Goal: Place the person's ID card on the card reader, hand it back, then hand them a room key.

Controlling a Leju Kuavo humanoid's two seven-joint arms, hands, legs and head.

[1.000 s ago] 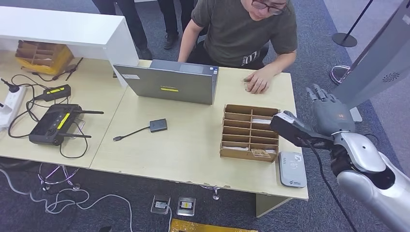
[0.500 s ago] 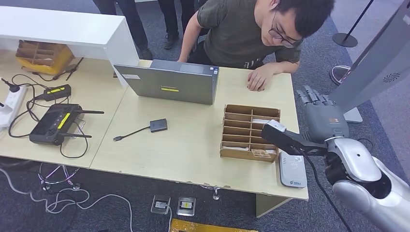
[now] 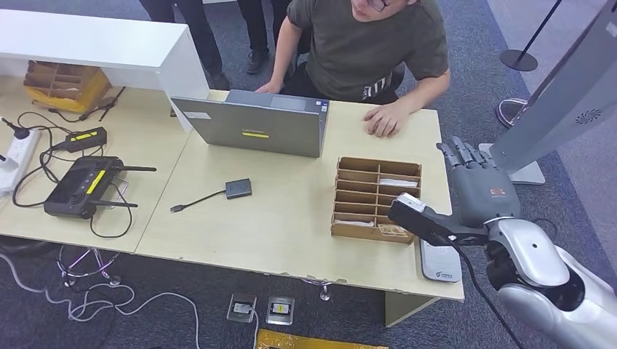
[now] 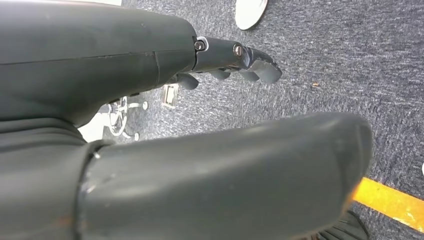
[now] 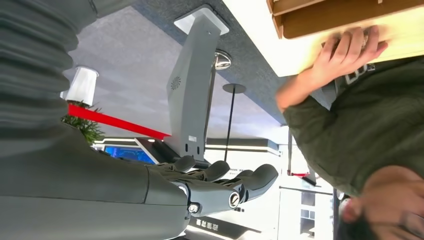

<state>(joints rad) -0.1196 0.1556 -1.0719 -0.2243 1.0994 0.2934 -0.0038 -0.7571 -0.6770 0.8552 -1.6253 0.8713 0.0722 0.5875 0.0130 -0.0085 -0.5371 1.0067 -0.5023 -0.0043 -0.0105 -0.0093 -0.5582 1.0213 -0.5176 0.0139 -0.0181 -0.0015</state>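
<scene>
My right hand [image 3: 476, 183] hovers open over the table's right edge, fingers stretched toward the person, wrist camera jutting left above the far end of the grey-white card reader [image 3: 439, 265]. It holds nothing, as the right wrist view confirms for the right hand [image 5: 220, 186]. The person [image 3: 367, 43] leans on the far side with a hand [image 3: 385, 120] flat on the table; I cannot tell whether a card lies under it. A cardboard compartment box [image 3: 377, 198] left of my hand holds a few cards. My left hand [image 4: 235, 57] hangs over carpet, fingers apart and empty.
A grey laptop [image 3: 255, 127] stands at the back centre, with a small adapter and cable [image 3: 236, 189] in front of it. A black device with cables [image 3: 80, 185] lies at the left. A grey stand [image 3: 560, 94] rises close to the right of my right hand.
My right hand has drawn back toward me and to the left, its wrist camera now above the reader's far end. The person leaned in over the table and back again; their hand stays on the table.
</scene>
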